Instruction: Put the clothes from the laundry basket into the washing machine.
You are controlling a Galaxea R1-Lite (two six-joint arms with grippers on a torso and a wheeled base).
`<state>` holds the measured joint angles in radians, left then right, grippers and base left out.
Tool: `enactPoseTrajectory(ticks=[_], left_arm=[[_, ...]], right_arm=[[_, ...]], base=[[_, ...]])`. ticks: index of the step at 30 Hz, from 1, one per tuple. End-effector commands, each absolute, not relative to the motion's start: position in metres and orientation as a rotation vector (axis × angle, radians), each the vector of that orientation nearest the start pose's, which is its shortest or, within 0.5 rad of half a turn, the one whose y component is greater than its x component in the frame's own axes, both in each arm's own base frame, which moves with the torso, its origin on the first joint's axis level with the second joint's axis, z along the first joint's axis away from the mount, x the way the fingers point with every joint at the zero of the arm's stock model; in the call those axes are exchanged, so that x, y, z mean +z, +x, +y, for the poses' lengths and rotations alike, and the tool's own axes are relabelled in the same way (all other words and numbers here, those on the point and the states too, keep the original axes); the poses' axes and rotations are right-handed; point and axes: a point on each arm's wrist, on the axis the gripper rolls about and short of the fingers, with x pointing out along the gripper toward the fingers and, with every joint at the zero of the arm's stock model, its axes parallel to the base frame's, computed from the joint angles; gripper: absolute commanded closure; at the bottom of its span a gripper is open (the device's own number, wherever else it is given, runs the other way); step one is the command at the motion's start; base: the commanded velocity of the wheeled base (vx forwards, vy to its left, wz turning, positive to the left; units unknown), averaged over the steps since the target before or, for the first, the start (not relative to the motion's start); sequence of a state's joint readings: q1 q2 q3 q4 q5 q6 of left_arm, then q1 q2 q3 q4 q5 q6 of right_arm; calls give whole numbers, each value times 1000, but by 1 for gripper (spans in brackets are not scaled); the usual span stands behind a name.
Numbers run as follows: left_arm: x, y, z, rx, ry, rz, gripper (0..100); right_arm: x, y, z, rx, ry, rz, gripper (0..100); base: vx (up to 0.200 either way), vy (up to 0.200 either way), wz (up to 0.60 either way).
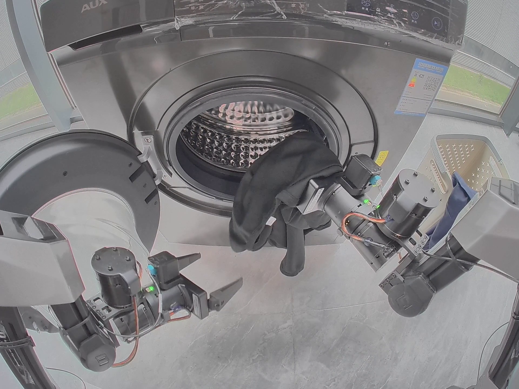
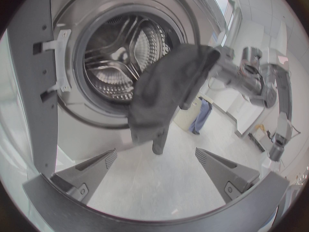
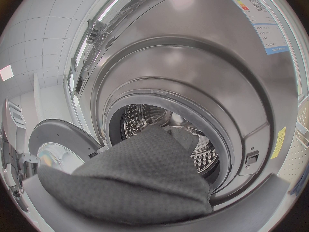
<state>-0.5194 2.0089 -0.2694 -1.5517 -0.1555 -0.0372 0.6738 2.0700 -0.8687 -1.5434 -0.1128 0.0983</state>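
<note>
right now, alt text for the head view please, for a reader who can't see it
A black garment hangs from the end of the right arm, at the rim of the open washing machine drum, part trailing below the opening. The left tool sits open, low by the swung-open door; a laundry basket with blue cloth stands on the right.

Bright, even light is given by windows (image 1: 478, 85) on both sides of the drum (image 1: 238, 131). Glare is thrown off the drum's studs and the film (image 1: 324, 1) above it. Soft shadows are cast on the floor (image 1: 303, 325) below. Wrist views are bowed, their corners blackened.
</note>
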Motion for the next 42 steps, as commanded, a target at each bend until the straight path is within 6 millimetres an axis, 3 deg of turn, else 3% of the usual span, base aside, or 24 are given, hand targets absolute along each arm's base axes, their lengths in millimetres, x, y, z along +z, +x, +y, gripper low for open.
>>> enactPoseTrajectory(ticks=[1,6,15,18,32,42], left_arm=[[47,221,-134,-694,43,309,0],[46,218,-135,-716,46,319,0],[80,248,-162,-741,-6,105,0],[88,263,-180,-759,-22,30,0],[79,306,-219,-785,-44,-64,0],[81,300,-235,-826,-50,-78,0]], right_arm=[[164,291,234,581,232,-298,100],[162,291,236,584,233,-294,100],[160,286,243,608,239,-284,100],[156,283,248,623,236,-271,100],[151,282,253,635,235,-260,100],[145,284,256,634,229,-245,100]], base=[[0,0,0],[0,0,0],[0,0,0],[0,0,0],[0,0,0],[0,0,0]])
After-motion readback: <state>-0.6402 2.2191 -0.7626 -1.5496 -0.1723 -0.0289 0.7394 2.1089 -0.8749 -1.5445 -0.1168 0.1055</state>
